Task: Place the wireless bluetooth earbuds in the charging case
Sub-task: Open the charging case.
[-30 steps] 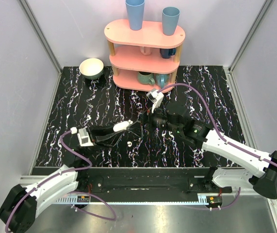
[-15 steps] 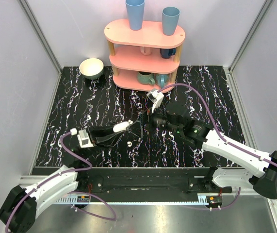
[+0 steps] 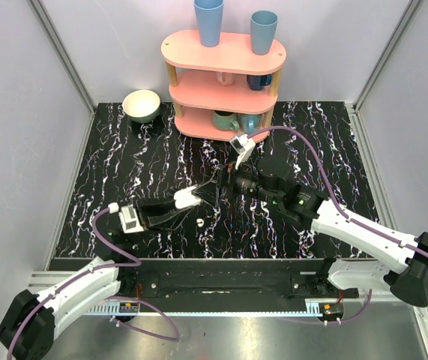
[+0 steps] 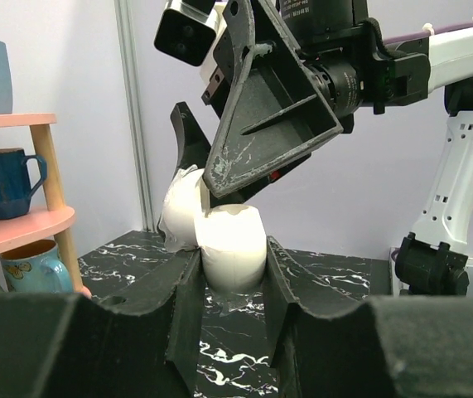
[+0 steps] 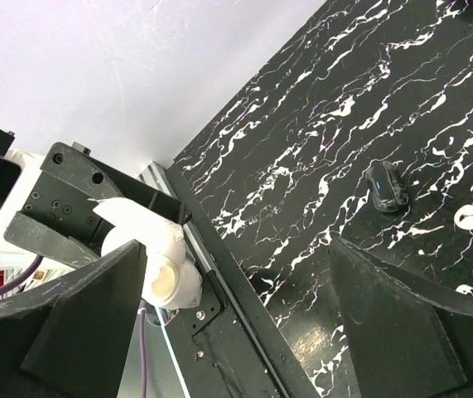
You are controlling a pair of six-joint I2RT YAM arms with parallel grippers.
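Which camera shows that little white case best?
The left wrist view: the charging case sits large at centre, clamped in the left gripper. From the top it is a small white speck; the right wrist view catches it at the left edge, partly hidden.

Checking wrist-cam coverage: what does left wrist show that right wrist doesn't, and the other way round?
Left wrist only: the pink shelf with a dark blue mug, and the right gripper poised just above the case. Right wrist only: a loose white earbud and a small dark object lying on the table. Both: the charging case, clamped in the left gripper.
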